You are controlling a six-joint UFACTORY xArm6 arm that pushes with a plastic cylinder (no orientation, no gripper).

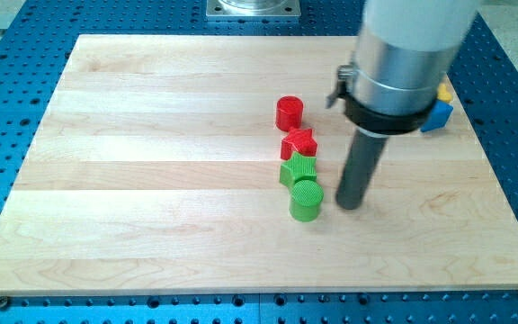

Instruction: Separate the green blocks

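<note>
Green cylinder and touching green star just left of my tip.

Four blocks form a tight column near the worktop's middle: a red cylinder at the view's top, then a red star, a green block and a green cylinder, the lower three touching or nearly so. My tip stands just right of the green cylinder, with a narrow gap between them. A blue block lies partly hidden behind the arm near the right edge.
</note>
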